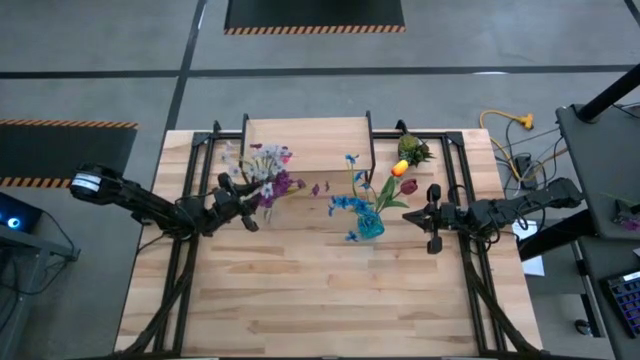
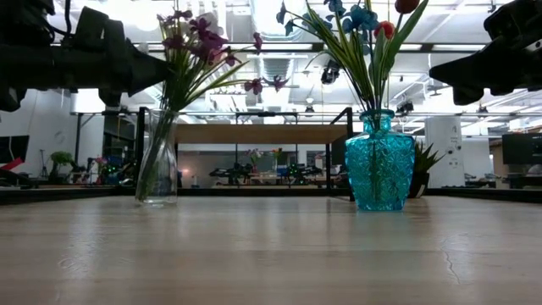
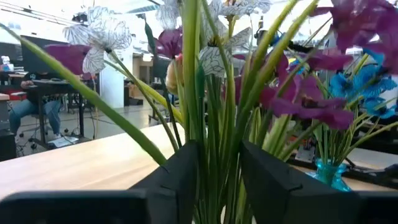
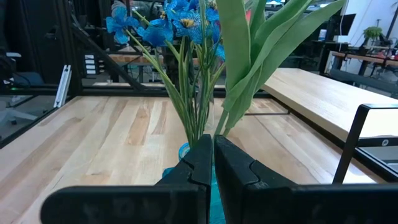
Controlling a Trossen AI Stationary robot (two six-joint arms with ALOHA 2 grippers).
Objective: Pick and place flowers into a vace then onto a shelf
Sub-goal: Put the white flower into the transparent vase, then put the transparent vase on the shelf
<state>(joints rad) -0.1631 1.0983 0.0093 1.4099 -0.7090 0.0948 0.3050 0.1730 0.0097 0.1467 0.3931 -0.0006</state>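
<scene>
left hand [image 3: 214,180]: fingers apart around purple flowers' [image 3: 211,124] upright stems, in clear vase [image 2: 157,157] on counter [image 1: 330,290] | shelf [image 1: 308,142] just beyond, left arm nearer | right hand [image 4: 213,168]: shut, facing blue vase [image 1: 370,224]

In the left wrist view, the green stems of the purple and white flowers [image 3: 214,112] run down between the dark fingers [image 3: 180,180] and pass out of sight below them, so the clear glass vase is hidden there. Past the right arm's closed fingers [image 4: 200,165], only slivers of the turquoise glass vase [image 4: 184,151] show. In the low view, only the turquoise vase's bunch is cut off by the upper edge.
</scene>
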